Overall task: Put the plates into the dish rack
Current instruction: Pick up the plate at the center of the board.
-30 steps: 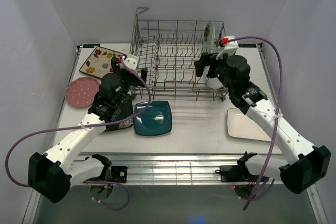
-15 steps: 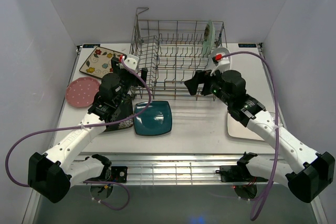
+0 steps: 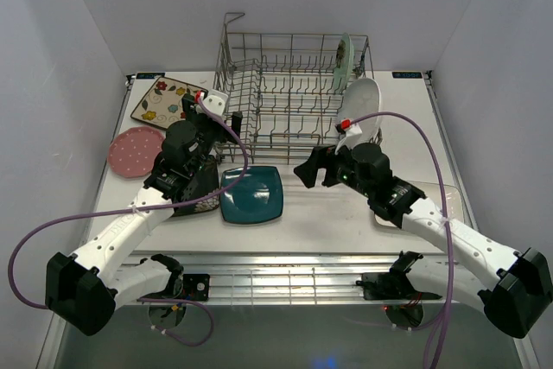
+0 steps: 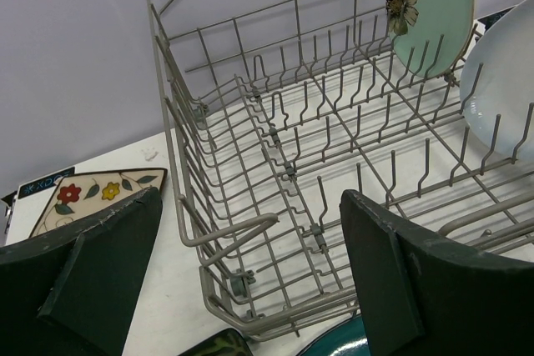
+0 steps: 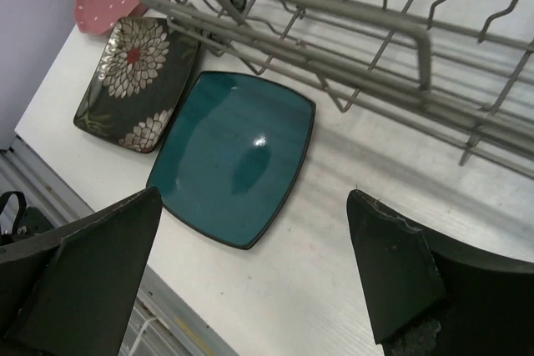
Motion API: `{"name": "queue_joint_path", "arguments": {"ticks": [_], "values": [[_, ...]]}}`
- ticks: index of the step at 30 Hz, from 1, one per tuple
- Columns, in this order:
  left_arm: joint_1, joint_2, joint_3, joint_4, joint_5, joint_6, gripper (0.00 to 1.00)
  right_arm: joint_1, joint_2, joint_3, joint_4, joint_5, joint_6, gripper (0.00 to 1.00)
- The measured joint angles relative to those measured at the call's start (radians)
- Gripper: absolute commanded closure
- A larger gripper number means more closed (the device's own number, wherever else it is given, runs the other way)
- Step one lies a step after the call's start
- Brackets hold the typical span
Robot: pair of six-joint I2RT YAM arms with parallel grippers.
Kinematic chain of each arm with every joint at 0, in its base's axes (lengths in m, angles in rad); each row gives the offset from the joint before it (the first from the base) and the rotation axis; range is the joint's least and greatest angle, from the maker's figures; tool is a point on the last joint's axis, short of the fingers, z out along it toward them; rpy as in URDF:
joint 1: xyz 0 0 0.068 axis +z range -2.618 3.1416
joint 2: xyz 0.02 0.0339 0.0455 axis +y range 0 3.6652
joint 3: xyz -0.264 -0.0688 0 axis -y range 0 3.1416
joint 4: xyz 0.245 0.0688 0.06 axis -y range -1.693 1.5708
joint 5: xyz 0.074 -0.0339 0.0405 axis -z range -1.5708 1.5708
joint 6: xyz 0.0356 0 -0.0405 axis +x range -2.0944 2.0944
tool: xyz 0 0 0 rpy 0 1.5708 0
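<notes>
The plates are partly loaded: the mint-green round plate (image 3: 345, 60) stands upright at the far right of the dish rack (image 3: 294, 37), and the white oval plate (image 3: 363, 103) leans at that same end. The teal square plate (image 3: 251, 194) lies flat on the tabletop (image 3: 328, 213) just before the rack. Your right tool (image 3: 311, 168) hovers beside it, spread wide and empty. This looks like the reach for that plate, so you need a finger under its rim. Your left tool (image 3: 214, 117), equally wide and empty, hangs by the rack's near left corner.
</notes>
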Motion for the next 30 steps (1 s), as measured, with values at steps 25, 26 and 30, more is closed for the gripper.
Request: {"name": "queue_joint_path", "arguments": {"ticks": [25, 26, 30], "values": [[0.0, -0.007, 0.0, 0.007, -0.003, 0.0, 0.02, 0.13, 0.27, -0.322, 0.525, -0.077, 0.351, 0.0], [0.0, -0.007, 0.0, 0.007, -0.003, 0.0, 0.02, 0.13, 0.28, -0.337, 0.552, -0.077, 0.37, 0.0], [0.0, -0.007, 0.0, 0.008, -0.004, 0.003, 0.02, 0.13, 0.326, -0.393, 0.653, -0.081, 0.443, 0.0]]}}
